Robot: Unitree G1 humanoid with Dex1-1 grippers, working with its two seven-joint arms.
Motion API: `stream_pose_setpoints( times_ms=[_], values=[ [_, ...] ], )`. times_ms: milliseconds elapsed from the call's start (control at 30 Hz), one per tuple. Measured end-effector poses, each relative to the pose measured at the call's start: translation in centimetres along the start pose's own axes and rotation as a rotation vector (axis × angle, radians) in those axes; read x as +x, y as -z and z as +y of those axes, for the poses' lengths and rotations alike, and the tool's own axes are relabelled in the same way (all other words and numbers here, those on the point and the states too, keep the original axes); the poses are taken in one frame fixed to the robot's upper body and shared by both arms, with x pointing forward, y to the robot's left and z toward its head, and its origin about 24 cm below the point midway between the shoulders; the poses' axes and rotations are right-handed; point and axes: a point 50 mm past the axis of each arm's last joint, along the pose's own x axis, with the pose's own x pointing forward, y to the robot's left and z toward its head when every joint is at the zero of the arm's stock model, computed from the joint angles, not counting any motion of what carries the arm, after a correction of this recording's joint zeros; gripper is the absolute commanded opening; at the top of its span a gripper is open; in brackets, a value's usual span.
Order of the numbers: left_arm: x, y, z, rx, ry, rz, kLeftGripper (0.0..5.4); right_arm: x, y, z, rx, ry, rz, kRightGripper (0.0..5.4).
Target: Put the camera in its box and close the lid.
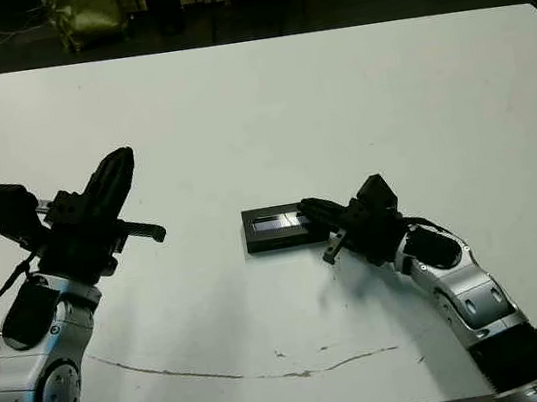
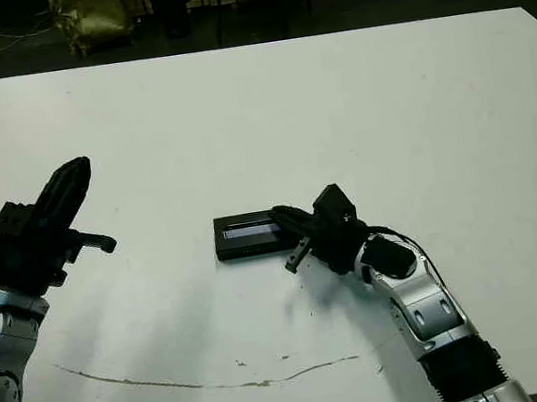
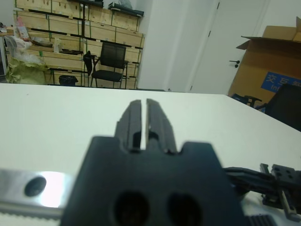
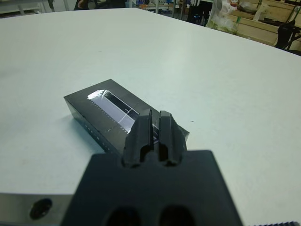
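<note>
The box [image 1: 278,231] sits near the middle of the white table [image 1: 334,100], a shallow black oblong with the lid [image 4: 113,106] seated flat on top, so nothing inside shows and the camera cannot be seen. The lid is matte black with a long glossy silvery stripe along its face; its side wall carries a faint row of pale dots. The right gripper [image 1: 312,211] rests at the box's right end, its two ribbed black fingers pressed together over the lid, clasping nothing. The left gripper [image 1: 115,173] hangs well apart to the left, raised off the table, fingers likewise closed and empty. A thin brown crack-like line [image 1: 234,373] runs along the table's near edge.
</note>
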Motion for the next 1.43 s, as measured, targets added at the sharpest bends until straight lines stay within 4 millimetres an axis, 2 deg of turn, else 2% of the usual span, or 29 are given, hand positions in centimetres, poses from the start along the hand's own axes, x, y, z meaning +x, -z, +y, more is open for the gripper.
stream_pose_setpoints(
  times_ms=[133, 333, 433, 533, 700, 867, 1067, 1433],
  values=[
    [0.0, 0.0, 0.0, 0.0, -0.006, 0.0, 0.03, -1.1, -0.3, -0.5, 0.066, 0.044, -0.056, 0.0],
    [-0.1, -0.1, 0.0, -0.012, -0.004, -0.01, 0.03, -3.5, -4.5, -2.5, 0.095, 0.208, -0.222, 0.0],
    [-0.5, 0.1, 0.2, -0.013, -0.021, -0.011, 0.03, -5.1, -5.6, -3.0, 0.097, 0.277, -0.295, 0.0],
    [-0.9, 0.2, 0.3, -0.002, -0.056, -0.016, 0.03, -6.2, -4.9, -3.0, 0.136, 0.362, -0.318, 0.0],
    [-1.6, 0.9, 0.1, 0.063, -0.117, -0.021, 0.03, -7.1, -3.2, -2.4, 0.189, 0.554, -0.25, 0.0],
    [-2.3, 3.0, -0.1, 0.102, -0.161, 0.005, 0.03, -7.0, -0.5, -2.1, 0.265, 0.664, -0.149, 0.0],
    [-2.9, 5.6, -0.8, 0.076, -0.211, 0.06, 0.03, -6.5, 1.6, -0.9, 0.277, 0.721, -0.047, 0.0],
    [-2.7, 7.7, -1.2, 0.003, -0.222, 0.164, 0.03, -6.2, 2.3, 0.0, 0.351, 0.725, -0.083, 0.0]
  ],
)
